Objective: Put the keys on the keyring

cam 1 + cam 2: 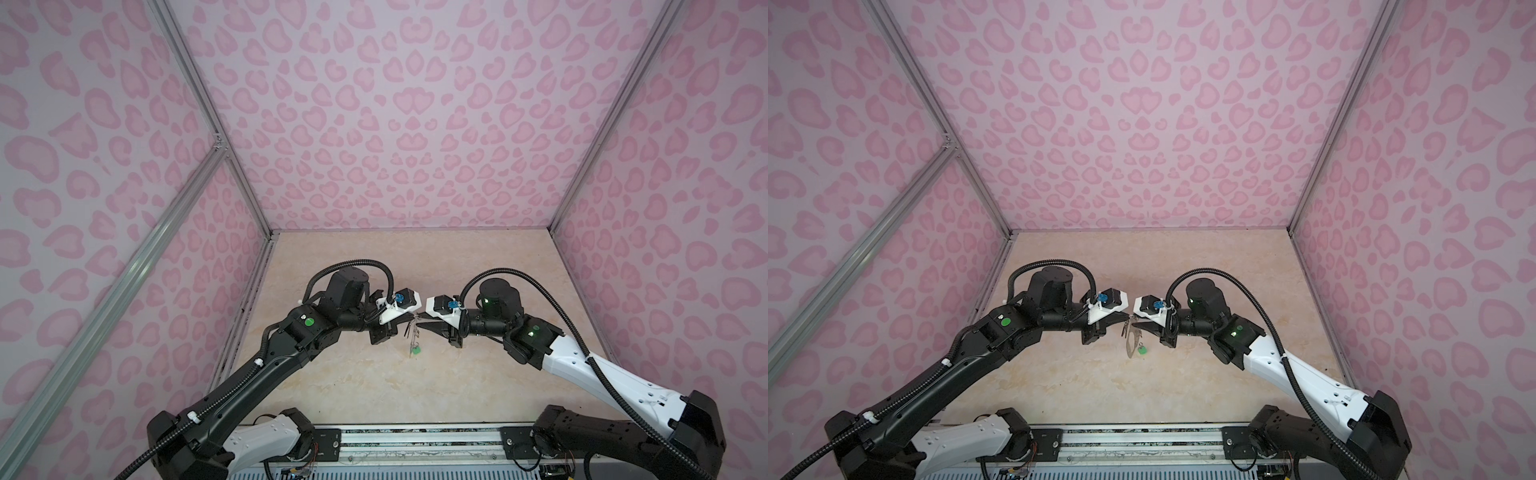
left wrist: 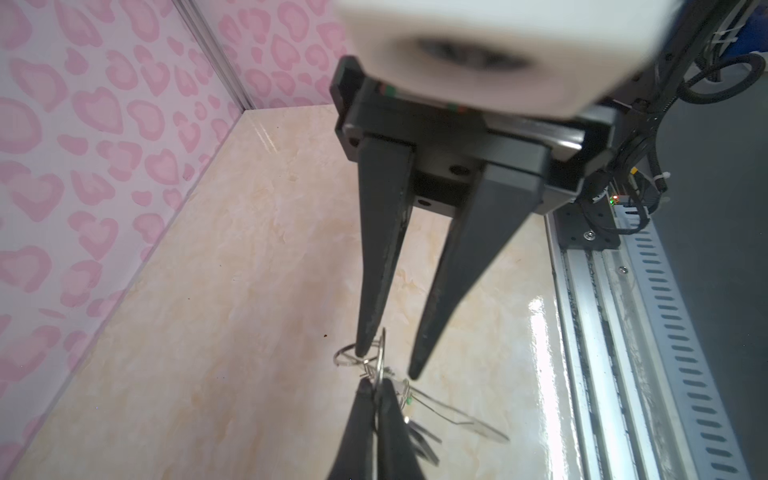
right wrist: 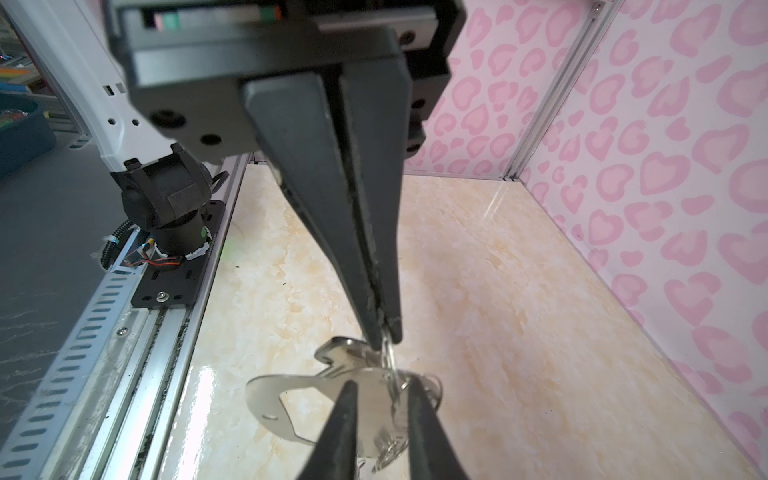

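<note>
Left end effector clamped on keyring (image 3: 259,395), right end effector parted beside it, green-tagged key (image 1: 1142,350) dangling.

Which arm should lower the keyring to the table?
Probably left: the left gripper is shut on the keyring, which hangs in the air. The right gripper is open, merely straddling it.

Keyring (image 3: 259,395) plate: bare metal, smooth, bright sheen. Key (image 3: 340,353): same silvery metal. Table (image 3: 498,291): glossy marble-look top. Fingers (image 3: 299,187) of my right gripper (image 3: 384,334): matt dark plastic, scuffed edges.
</note>
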### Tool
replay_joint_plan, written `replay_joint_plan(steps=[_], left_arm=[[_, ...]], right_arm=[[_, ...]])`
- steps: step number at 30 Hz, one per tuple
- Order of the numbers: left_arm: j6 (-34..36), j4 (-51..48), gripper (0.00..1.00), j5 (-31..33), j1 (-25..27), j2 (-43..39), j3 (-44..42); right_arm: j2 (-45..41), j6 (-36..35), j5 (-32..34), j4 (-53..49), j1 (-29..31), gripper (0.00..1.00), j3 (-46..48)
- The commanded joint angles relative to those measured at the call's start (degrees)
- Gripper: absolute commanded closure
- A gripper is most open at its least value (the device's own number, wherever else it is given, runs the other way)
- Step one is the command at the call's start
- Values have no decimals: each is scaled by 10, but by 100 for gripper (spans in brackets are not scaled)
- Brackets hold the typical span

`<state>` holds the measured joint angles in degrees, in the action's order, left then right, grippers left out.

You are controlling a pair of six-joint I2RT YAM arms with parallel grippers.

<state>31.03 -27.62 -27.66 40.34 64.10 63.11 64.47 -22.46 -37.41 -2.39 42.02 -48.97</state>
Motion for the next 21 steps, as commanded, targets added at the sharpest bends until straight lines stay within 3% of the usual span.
replay_joint_plan(steps=[1, 10, 21], left_arm=[[0, -20, 97, 55, 12, 1, 16], [39, -93, 97, 107, 46, 22, 64], [53, -97, 97, 80, 55, 18, 74]], right_arm=[[-15, 38, 26, 36, 2, 69, 14], [-42, 62, 28, 71, 4, 70, 22], [-15, 61, 0, 63, 15, 83, 9]])
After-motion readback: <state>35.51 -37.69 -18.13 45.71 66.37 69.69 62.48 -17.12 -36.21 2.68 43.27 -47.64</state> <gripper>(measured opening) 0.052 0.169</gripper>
